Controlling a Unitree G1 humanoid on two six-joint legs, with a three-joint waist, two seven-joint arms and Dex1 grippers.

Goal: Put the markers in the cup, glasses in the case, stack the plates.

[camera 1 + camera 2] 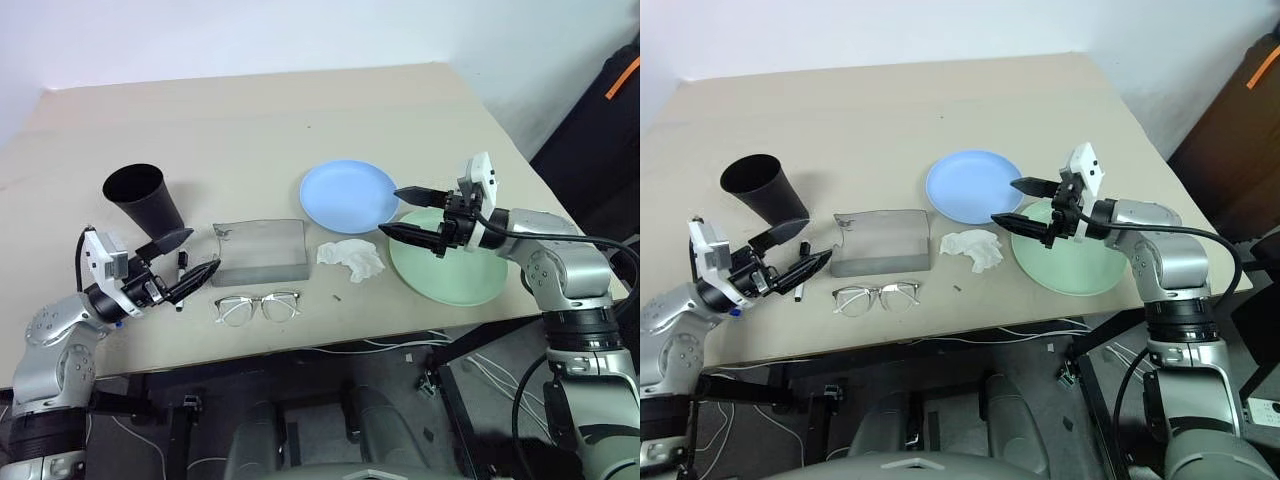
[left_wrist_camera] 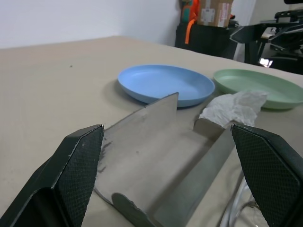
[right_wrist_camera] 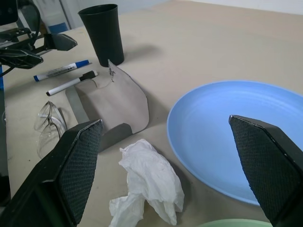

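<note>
The black cup (image 1: pixel 143 197) stands upright at the left of the table. Beside it lie two markers, one blue-capped (image 3: pixel 61 70) and one black-capped (image 3: pixel 72 83), just under my open left gripper (image 1: pixel 205 250), which hovers low and holds nothing. The grey case (image 1: pixel 260 251) lies in the middle with its flap raised, and the glasses (image 1: pixel 257 307) rest in front of it. The blue plate (image 1: pixel 349 195) and the green plate (image 1: pixel 455 265) lie side by side on the right. My right gripper (image 1: pixel 389 211) is open and empty above the gap between the plates.
A crumpled white tissue (image 1: pixel 352 257) lies between the case and the green plate. The table's front edge (image 1: pixel 330 345) runs close to the glasses and the green plate. Cables hang below the edge.
</note>
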